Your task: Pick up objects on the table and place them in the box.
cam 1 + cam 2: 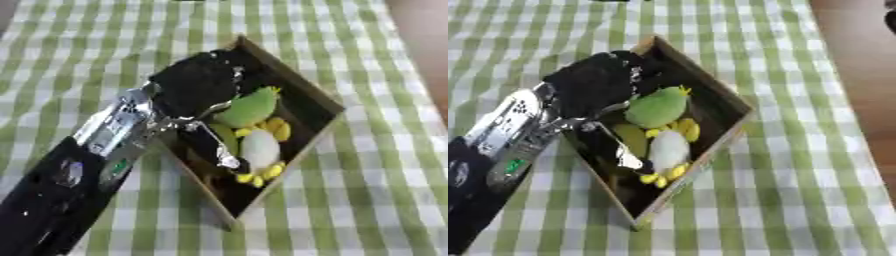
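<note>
box (315,95) sat mid-cloth, corner toward 12 o'clock. left hand (197,87) lay over its 10 o'clock side; whether its fingers held anything could not be told. green plush (249,107) then white toy (260,148) inside, toward 4 o'clock. checked tablecloth (367,200) beneath.

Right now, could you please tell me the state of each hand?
Left hand: over the box; open.
Right hand: not in view.

A green-and-white checked tablecloth (367,200) covers the table, and beyond the tablecloth's right edge lies a bare brown surface (864,65).
</note>
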{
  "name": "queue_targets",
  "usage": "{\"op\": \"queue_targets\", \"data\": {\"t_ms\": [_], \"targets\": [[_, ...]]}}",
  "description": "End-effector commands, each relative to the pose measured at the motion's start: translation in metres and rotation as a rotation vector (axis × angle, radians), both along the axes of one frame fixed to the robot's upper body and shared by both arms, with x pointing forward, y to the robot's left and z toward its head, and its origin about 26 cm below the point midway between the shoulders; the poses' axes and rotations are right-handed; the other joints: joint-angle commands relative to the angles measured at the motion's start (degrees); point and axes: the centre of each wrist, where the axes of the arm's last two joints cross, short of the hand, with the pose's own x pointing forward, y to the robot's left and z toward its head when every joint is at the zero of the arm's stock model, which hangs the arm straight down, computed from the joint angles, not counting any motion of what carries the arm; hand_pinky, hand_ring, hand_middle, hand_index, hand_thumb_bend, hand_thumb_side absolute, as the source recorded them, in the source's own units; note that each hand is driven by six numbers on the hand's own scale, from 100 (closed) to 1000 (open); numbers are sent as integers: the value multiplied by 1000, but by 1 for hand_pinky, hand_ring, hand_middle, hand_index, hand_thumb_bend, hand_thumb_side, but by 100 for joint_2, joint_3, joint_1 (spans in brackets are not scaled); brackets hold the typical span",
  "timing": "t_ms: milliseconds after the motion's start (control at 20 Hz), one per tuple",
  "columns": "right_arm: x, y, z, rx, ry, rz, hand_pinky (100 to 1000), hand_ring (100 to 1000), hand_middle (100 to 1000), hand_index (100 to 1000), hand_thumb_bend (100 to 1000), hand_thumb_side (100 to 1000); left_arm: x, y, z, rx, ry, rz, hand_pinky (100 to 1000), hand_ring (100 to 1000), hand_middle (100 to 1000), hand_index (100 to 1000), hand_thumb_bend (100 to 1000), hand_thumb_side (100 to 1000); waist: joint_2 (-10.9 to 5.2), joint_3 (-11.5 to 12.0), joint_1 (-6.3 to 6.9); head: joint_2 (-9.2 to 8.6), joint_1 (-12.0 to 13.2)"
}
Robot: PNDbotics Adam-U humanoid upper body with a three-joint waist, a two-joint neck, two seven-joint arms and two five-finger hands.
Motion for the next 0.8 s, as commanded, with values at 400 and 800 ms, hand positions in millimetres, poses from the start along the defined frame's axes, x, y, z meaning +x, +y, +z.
{"op": "queue_targets", "data": {"t_ms": [400, 800], "targets": [[-5, -3, 10, -5, -41, -16, 833, 867, 623, 924, 100, 470, -42, 38, 53, -375, 64, -236, 688, 768, 797, 941, 287, 607, -177, 73, -67, -48, 3], [-5, -3, 12, 9, -59, -16, 832, 862, 624, 923, 100, 470, -45, 92, 32, -780, 215, -322, 608, 681, 717, 891, 100, 698, -158, 137, -121, -53, -19]]}}
